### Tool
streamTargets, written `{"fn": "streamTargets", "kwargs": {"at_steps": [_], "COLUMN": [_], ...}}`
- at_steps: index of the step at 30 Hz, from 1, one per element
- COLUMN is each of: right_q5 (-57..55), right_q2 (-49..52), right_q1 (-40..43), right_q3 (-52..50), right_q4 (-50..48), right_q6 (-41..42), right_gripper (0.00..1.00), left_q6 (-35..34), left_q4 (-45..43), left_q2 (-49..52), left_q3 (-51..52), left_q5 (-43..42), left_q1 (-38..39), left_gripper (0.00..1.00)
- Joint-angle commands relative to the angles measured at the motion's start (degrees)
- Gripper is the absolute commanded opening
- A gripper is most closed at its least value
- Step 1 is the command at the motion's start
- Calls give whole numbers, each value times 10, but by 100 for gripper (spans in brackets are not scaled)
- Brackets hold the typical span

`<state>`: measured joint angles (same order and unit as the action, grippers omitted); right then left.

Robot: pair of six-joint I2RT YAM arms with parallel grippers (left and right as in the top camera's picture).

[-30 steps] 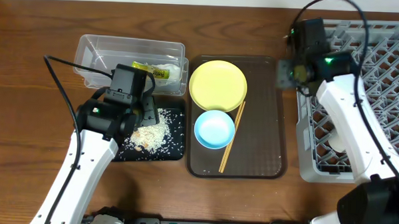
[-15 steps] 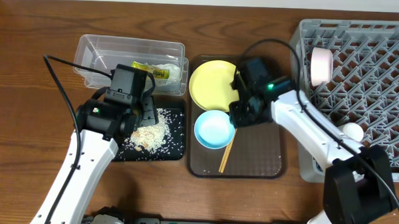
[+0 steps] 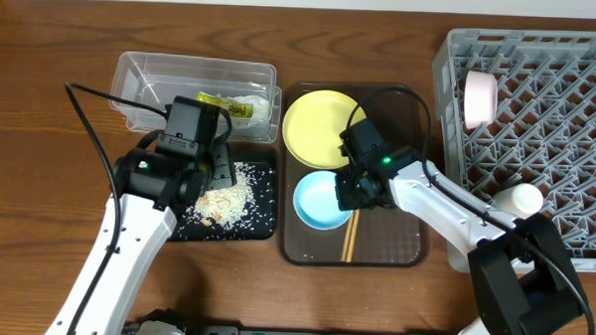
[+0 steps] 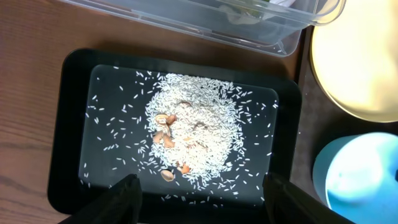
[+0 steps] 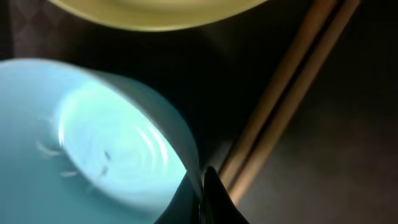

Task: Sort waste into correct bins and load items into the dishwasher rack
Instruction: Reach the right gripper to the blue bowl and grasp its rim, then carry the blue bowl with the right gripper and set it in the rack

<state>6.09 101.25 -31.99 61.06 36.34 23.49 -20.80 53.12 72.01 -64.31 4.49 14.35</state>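
A brown wooden table (image 3: 42,99) is seen from above, with a brown tray (image 3: 395,241) in the middle. The right gripper (image 3: 357,194) is closed on the rim of the light-blue bowl (image 3: 317,206) on that tray. The chopsticks (image 3: 349,239) are laid just beside its fingers, and the yellow plate (image 3: 319,124) is found just past them, close to the bowl. The left gripper (image 4: 205,199) is held open over the black tray (image 4: 74,124), with the rice (image 4: 199,130) heaped just ahead of its fingers. Beyond them the clear tub (image 3: 142,73) is set, with the wrapper (image 3: 230,108) and tissue (image 3: 262,107) inside. Well away from the right fingers, the pink cup (image 3: 479,99) and white bowl (image 3: 520,200) are kept in the grey rack (image 3: 567,147).
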Motion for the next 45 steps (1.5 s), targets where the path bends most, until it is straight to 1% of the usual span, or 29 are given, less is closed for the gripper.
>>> {"fn": "streamTargets", "kwargs": {"at_steps": [1, 5, 10, 13, 17, 20, 24, 30, 35, 39, 41, 45], "right_q5": [-66, -131, -264, -365, -462, -507, -533, -573, -589, -652, -661, -660], "right_q2": [-16, -58, -116, -136, -135, -121, -93, -26, 46, 101, 118, 147], "right_q1": [14, 54, 117, 156, 207, 252, 305, 360, 387, 399, 399, 393], "right_q3": [37, 109, 179, 189, 189, 189, 189, 189, 189, 189, 189, 189], "right_q4": [12, 42, 25, -22, -88, -147, -220, -354, -433, -501, -518, -519], "right_q6": [17, -11, -79, -161, -281, -371, -467, -558, -653, -664, -664, -664], "right_gripper": [1, 1, 1, 1, 1, 1, 1, 1, 1, 1, 1, 1], "left_q6": [-3, -3, -3, -3, -3, -3, -3, -4, -5, -5, -5, -5], "left_q4": [2, 2, 2, 2, 2, 2, 2, 0, -1, 0, 0, -1], "left_q2": [3, 3, 3, 3, 3, 3, 3, 3, 3, 3, 3, 3], "left_q3": [-3, -3, -3, -3, -3, -3, -3, -3, -3, -3, -3, -3], "left_q5": [7, 7, 7, 7, 7, 7, 7, 7, 7, 7, 7, 7], "left_q1": [-3, -3, -3, -3, -3, -3, -3, -3, -3, -3, -3, -3], "left_gripper": [65, 66, 66, 65, 66, 65, 66, 66, 66, 66, 66, 66]}}
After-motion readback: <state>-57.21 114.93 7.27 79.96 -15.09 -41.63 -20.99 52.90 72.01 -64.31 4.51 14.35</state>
